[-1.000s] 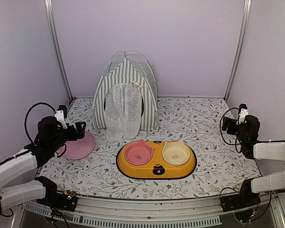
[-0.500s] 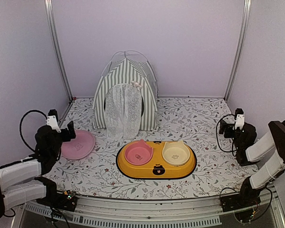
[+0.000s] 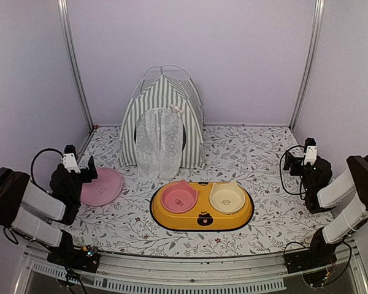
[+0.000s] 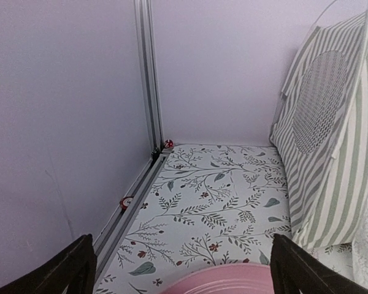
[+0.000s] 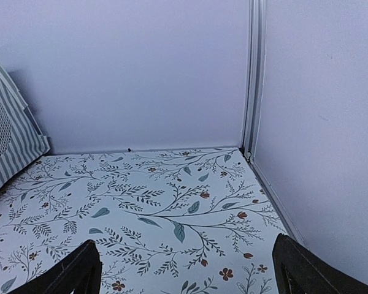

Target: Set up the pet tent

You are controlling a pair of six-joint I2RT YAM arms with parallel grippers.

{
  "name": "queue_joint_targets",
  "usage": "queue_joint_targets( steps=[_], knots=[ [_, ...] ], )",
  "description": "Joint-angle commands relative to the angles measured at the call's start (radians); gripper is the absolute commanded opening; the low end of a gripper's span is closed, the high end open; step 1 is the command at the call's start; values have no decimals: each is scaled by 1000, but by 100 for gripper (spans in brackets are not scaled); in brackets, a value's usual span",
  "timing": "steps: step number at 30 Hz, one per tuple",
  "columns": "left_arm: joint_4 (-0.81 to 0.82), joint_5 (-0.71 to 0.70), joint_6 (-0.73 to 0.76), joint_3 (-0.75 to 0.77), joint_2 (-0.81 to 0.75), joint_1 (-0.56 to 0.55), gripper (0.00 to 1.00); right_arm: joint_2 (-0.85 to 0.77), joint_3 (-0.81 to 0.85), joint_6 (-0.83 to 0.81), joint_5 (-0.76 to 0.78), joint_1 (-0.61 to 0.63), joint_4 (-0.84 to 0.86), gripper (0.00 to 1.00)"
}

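Note:
The pet tent (image 3: 162, 116), a grey-green and white striped teepee with a white lace door curtain, stands upright at the back of the floral mat. Its striped side with a mesh window shows in the left wrist view (image 4: 331, 122), and a corner shows in the right wrist view (image 5: 6, 147). My left gripper (image 3: 89, 170) is open at the left edge, well apart from the tent, its black fingertips (image 4: 80, 266) wide apart with nothing between them. My right gripper (image 3: 289, 160) is open near the right wall, its fingertips (image 5: 294, 266) spread over bare mat.
A pink plate (image 3: 101, 187) lies just in front of the left gripper, its rim (image 4: 233, 282) low in that wrist view. A yellow tray (image 3: 245, 220) with a pink bowl (image 3: 179, 198) and a cream bowl (image 3: 227, 197) sits front centre. Walls and metal posts (image 4: 147, 73) close in the sides.
The left arm has drawn back toward its base, folding down to the left edge, and the right gripper has hardly moved. The tent has not moved. Both grippers stay open.

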Motion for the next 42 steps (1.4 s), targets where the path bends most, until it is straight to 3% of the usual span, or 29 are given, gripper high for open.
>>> queue_joint_targets(
  steps=[1, 4, 11, 14, 42],
  knots=[
    [309, 45, 55, 19, 163, 13, 99, 6, 13, -8, -13, -7, 29, 99],
    [451, 48, 75, 11, 270, 10, 100, 7, 13, -8, -14, -7, 27, 99],
    [75, 196, 46, 154, 212, 58, 99, 6, 13, -8, -15, -7, 26, 99],
    [44, 268, 25, 171, 213, 100, 99, 7, 14, -8, -15, -6, 27, 99],
    [49, 272, 24, 170, 212, 101, 99, 9, 13, -7, -15, -6, 30, 99]
  ],
)
